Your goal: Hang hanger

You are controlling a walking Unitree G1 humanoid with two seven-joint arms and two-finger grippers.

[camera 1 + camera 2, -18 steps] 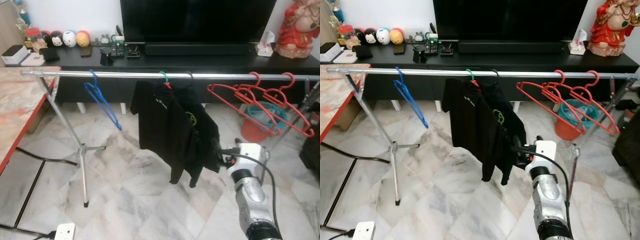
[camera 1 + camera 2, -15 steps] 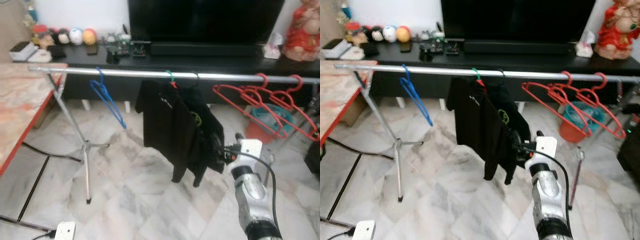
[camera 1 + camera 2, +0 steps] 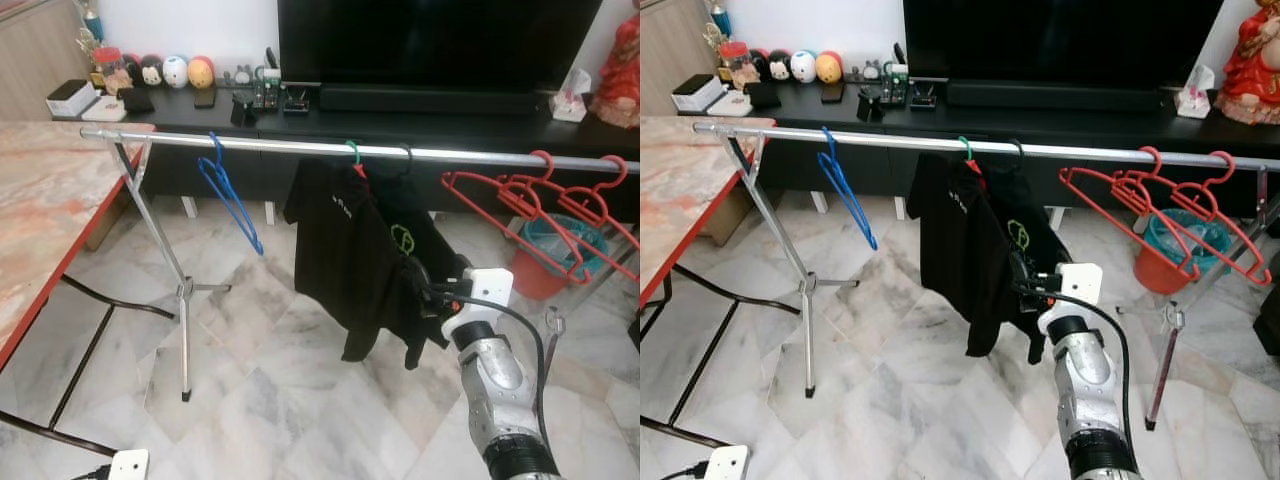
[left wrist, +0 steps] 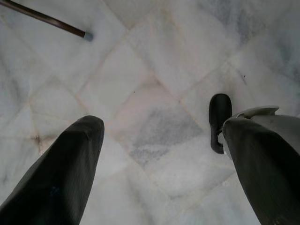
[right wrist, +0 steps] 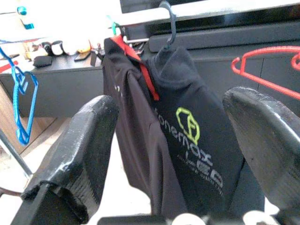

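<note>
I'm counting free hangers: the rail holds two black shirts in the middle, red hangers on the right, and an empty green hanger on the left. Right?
Not quite: the empty hanger left of the two black shirts is blue, not green, as the right eye view shows. The rest stands: the shirts hang mid-rail, with red hangers to the right.

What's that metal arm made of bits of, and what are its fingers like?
The right arm is a jointed silver tube with a black band near its base, a white box at the wrist and a black cable looping along it. The right gripper and left gripper each have two long, thick black fingers, rounded at the tips and slightly scuffed.
</note>
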